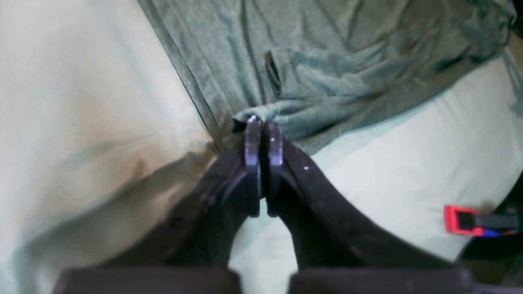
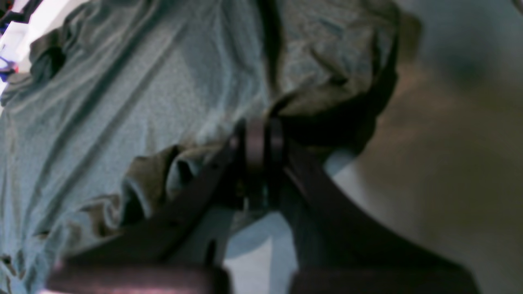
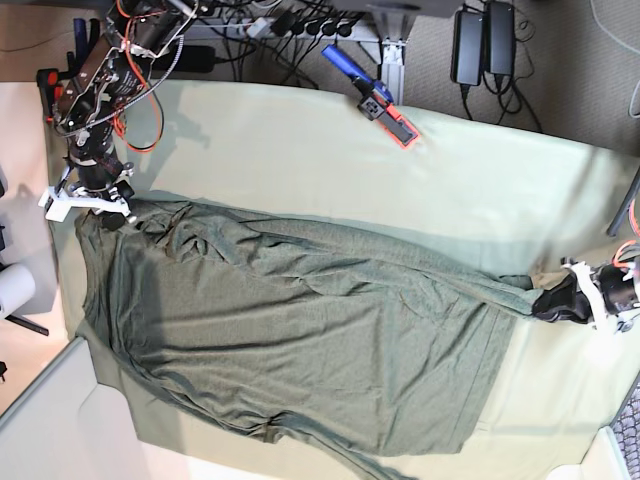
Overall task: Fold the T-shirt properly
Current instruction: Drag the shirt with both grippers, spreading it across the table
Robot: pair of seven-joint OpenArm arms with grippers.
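Note:
The T-shirt [image 3: 300, 320] lies spread and wrinkled across the table, dark heathered grey-green. In the base view my right gripper [image 3: 118, 218] is at the shirt's far left corner and my left gripper [image 3: 540, 300] at its right edge. The left wrist view shows the left gripper [image 1: 263, 122] shut on a bunched fold of the T-shirt [image 1: 327, 61] beside a hemmed edge. Seen from the right wrist, the right gripper [image 2: 261, 124] is shut on a gathered lump of the T-shirt [image 2: 143, 102], which stretches away in creases.
A pale mint table cloth [image 3: 300, 150] covers the table under the shirt. A red and blue clamp [image 3: 385, 105] sits at the table's back edge, and a red clamp [image 1: 466, 220] shows in the left wrist view. Black power adapters [image 3: 480, 40] and cables lie beyond the table.

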